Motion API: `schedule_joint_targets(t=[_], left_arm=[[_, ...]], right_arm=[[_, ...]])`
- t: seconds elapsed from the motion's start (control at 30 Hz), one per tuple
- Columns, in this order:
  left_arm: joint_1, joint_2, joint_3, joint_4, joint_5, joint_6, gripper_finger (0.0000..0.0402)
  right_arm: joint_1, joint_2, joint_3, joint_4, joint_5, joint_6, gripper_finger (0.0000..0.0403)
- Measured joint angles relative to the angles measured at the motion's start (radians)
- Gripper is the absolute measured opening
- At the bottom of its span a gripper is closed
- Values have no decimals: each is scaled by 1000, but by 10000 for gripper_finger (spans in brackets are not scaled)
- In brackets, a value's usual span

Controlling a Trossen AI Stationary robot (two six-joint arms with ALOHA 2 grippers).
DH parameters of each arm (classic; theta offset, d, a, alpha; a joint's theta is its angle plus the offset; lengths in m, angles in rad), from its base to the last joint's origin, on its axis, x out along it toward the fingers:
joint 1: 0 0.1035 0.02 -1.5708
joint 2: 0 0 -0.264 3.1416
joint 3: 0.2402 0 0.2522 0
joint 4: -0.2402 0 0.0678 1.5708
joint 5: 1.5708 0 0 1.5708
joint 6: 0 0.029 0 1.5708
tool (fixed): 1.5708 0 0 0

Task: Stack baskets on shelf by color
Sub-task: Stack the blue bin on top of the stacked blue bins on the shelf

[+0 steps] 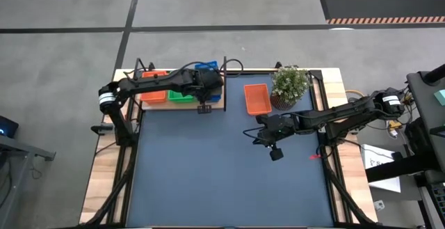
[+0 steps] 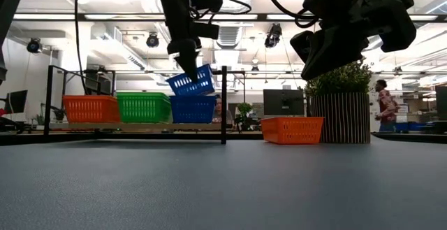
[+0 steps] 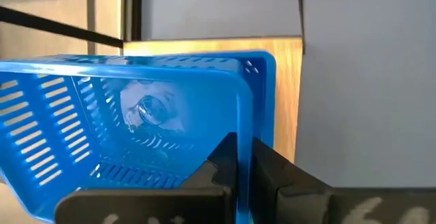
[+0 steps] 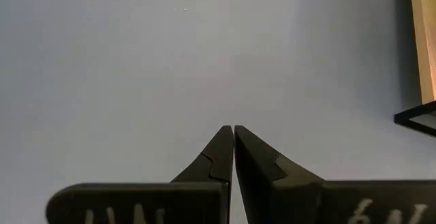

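Note:
On the wooden shelf (image 1: 217, 102) at the table's far left stand a red-orange stack of baskets (image 2: 91, 108), a green stack (image 2: 144, 107) and a blue stack (image 2: 193, 108). My left gripper (image 3: 244, 152) is shut on another blue basket (image 2: 191, 82), which is tilted right over the blue stack. One red-orange basket (image 1: 256, 98) rests flat on the dark mat beside the shelf. My right gripper (image 4: 234, 139) hangs shut over the mat's middle, near that basket, with nothing in it. My left gripper pinches one side wall of the blue basket (image 3: 244, 115) near a corner, with one finger (image 3: 225, 163) inside and the other (image 3: 269, 166) outside. The fingers slant down from above. The basket hangs tilted; whether its low corner (image 2: 183, 94) touches the stack below, I cannot tell.
A potted plant (image 1: 288, 86) stands at the far right of the mat, next to the lone red-orange basket. A thin black post (image 2: 223, 104) rises at the shelf's right end. The dark mat (image 1: 222, 180) fills most of the table.

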Motion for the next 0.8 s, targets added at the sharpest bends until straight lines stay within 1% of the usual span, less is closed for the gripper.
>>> schedule_joint_targets(t=[0.8], left_arm=[[0,0,-2,4,0,-4,0]], right_arm=[[0,0,0,0,0,0,9]])
